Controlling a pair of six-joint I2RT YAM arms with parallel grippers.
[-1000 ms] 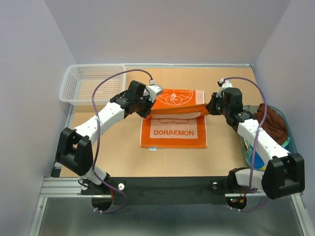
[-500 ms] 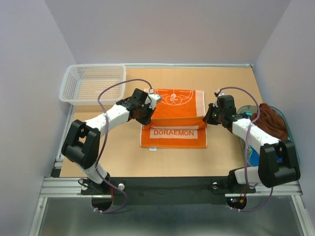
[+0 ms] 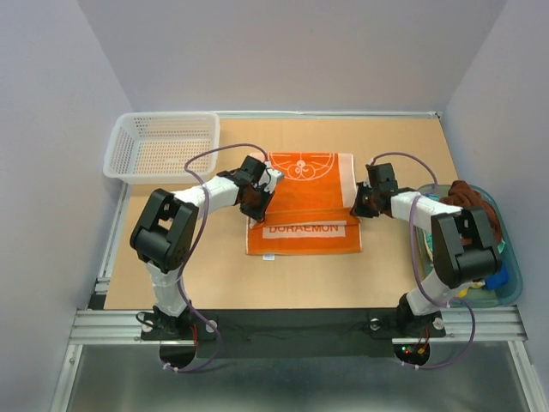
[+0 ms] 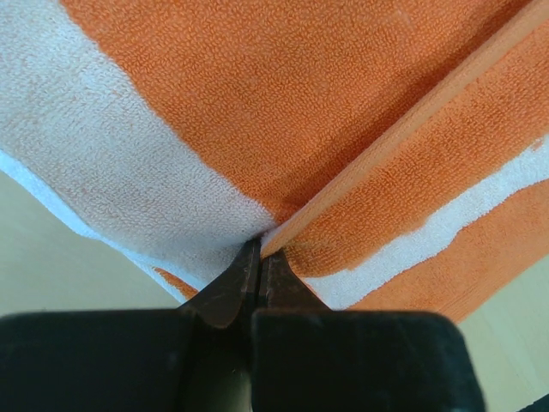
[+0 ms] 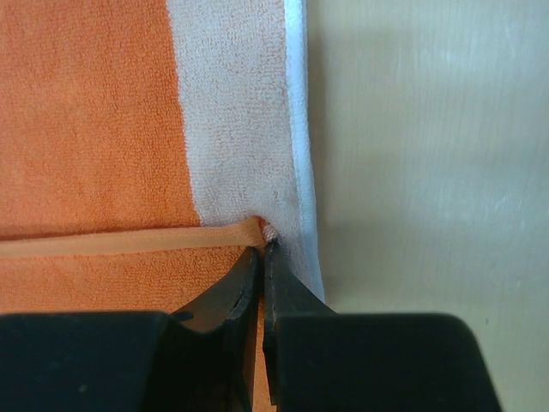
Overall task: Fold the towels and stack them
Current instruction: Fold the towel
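At mid-bench [image 3: 214, 275], the orange terry towel with white circle emblem and pale border [image 3: 302, 184] lies partly folded. Both arms reach low and inward, with the left hand [image 3: 257, 204] and right hand [image 3: 359, 206] each pinching its folded edge tight.

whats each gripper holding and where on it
Both pinch the orange towel at its folded-over edge: the left gripper at that edge's left end, the right gripper at its right end.
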